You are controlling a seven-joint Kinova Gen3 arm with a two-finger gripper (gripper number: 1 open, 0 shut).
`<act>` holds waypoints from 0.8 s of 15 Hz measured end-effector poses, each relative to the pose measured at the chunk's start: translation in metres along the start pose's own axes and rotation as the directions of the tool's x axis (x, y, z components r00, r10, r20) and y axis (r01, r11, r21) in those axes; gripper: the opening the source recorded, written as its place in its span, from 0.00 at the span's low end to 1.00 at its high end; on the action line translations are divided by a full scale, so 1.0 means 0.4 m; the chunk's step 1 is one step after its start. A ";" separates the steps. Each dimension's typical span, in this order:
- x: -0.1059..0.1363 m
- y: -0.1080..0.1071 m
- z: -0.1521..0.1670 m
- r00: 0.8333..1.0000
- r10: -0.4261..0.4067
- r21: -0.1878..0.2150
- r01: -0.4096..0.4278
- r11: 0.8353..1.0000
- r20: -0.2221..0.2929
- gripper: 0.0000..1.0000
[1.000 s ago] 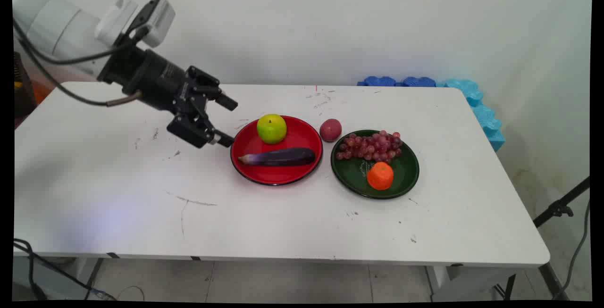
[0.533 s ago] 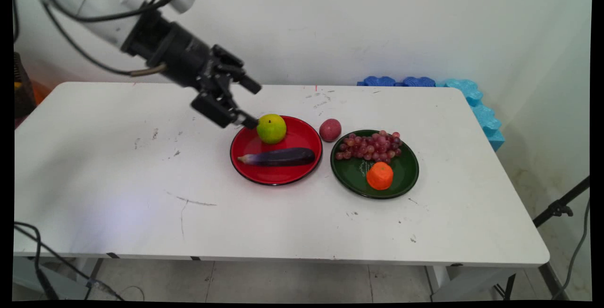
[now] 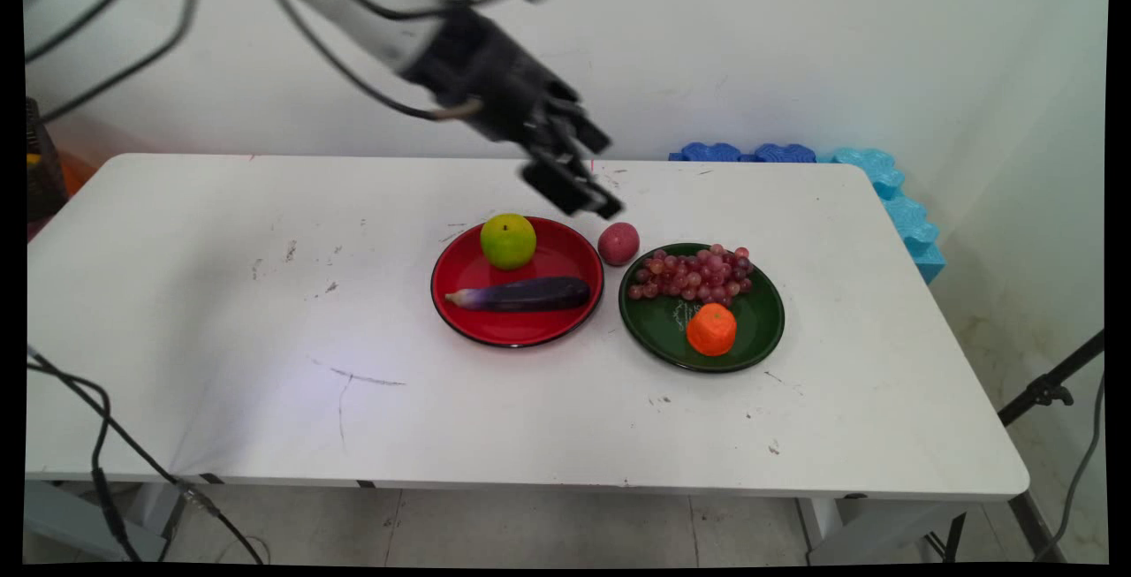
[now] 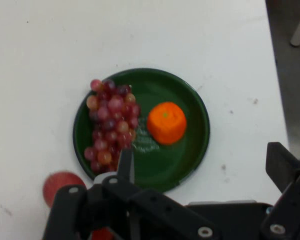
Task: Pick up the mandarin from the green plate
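My gripper (image 3: 604,173) hangs open and empty in the air, high up near a small reddish round fruit (image 3: 618,243) that lies on the table between two plates. The red plate (image 3: 565,316) to the left carries a green apple (image 3: 508,240) and a dark purple eggplant (image 3: 526,294). The green plate (image 3: 760,330) to the right holds a bunch of red grapes (image 3: 698,274) and an orange (image 3: 711,329). In the hand view the gripper (image 4: 204,165) looks down on the green plate (image 4: 190,150), the grapes (image 4: 110,125) and the orange (image 4: 166,122), with the reddish fruit (image 4: 60,186) at lower left.
Blue foam pieces (image 3: 795,154) lie along the table's far right corner and side. A black stand leg (image 3: 1047,391) rises at the right beyond the table. Black cables (image 3: 97,436) hang at the near left corner.
The arm has swung up and to the right, from beside the red plate's left rim, past the green apple, to above the reddish fruit. The fruits and plates have not moved.
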 end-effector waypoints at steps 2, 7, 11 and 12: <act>0.041 -0.006 0.079 1.000 0.018 0.014 -0.019 1.000 0.023 1.00; 0.089 -0.021 0.259 0.994 0.049 0.027 -0.052 0.998 0.102 1.00; 0.093 -0.027 0.431 0.985 0.038 0.023 -0.043 0.999 0.170 1.00; 0.090 -0.026 0.469 0.982 0.035 0.018 -0.039 0.999 0.185 1.00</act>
